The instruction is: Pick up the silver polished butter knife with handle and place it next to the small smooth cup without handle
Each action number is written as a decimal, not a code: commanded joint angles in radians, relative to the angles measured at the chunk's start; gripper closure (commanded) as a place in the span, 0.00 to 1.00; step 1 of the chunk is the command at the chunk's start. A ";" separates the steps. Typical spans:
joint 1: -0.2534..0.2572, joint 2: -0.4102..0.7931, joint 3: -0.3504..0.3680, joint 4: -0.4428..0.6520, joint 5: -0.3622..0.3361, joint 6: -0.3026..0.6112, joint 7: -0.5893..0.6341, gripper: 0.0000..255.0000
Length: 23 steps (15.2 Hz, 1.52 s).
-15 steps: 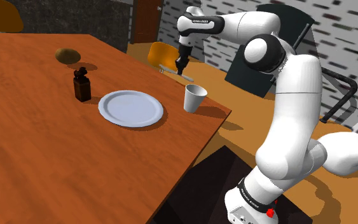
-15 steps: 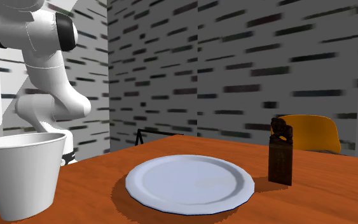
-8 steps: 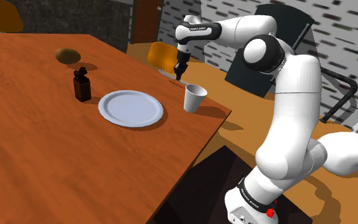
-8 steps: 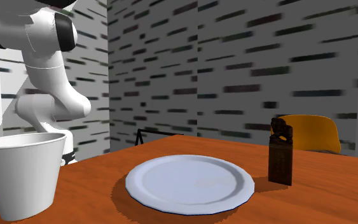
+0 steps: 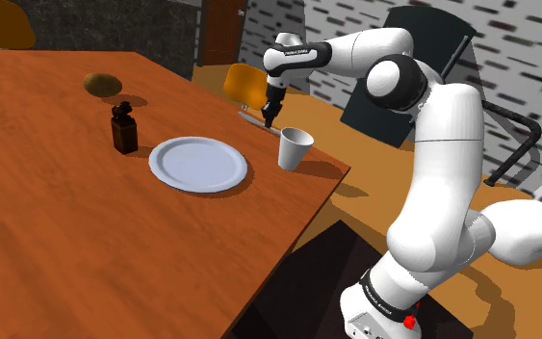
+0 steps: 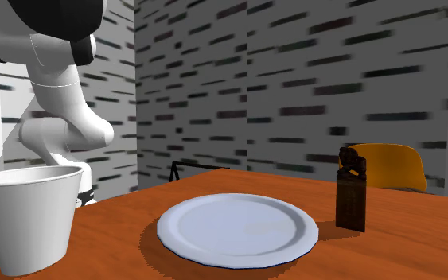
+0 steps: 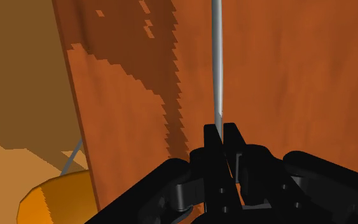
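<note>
In the wrist view the two black fingers of my gripper [image 7: 220, 132] are shut on one end of a thin silver butter knife [image 7: 217, 63], which points away from them over the orange-brown wooden table [image 7: 285, 76]. In the shoulder view the gripper [image 5: 271, 113] hangs low over the table's far edge. The knife [image 5: 251, 119] sticks out toward that view's left. The small white cup without handle [image 5: 295, 147] stands upright just to the lower right of the gripper. In the second exterior view the cup [image 6: 27, 216] is at the near left.
A white plate [image 5: 198, 164] lies left of the cup, seen also as the plate [image 6: 238, 229]. A dark brown bottle [image 5: 123, 130] stands beyond it, and a brown round object [image 5: 103, 84] farther back. A yellow chair [image 5: 247, 84] stands behind the table edge.
The gripper has come down and a little to the shoulder view's left with the knife in it, closer to the table beside the cup. Cup, plate and bottle have not moved.
</note>
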 commanded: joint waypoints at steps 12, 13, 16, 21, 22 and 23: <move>0.001 -0.006 0.001 0.024 0.001 -0.029 -0.001 0.00; 0.002 -0.010 0.002 0.050 0.003 -0.060 -0.003 0.00; 0.006 -0.014 0.003 0.105 0.004 -0.118 -0.005 0.00; 0.006 -0.014 0.003 0.105 0.004 -0.118 -0.005 0.00; 0.006 -0.014 0.003 0.105 0.004 -0.118 -0.005 0.00; 0.006 -0.014 0.003 0.104 0.004 -0.117 -0.005 0.00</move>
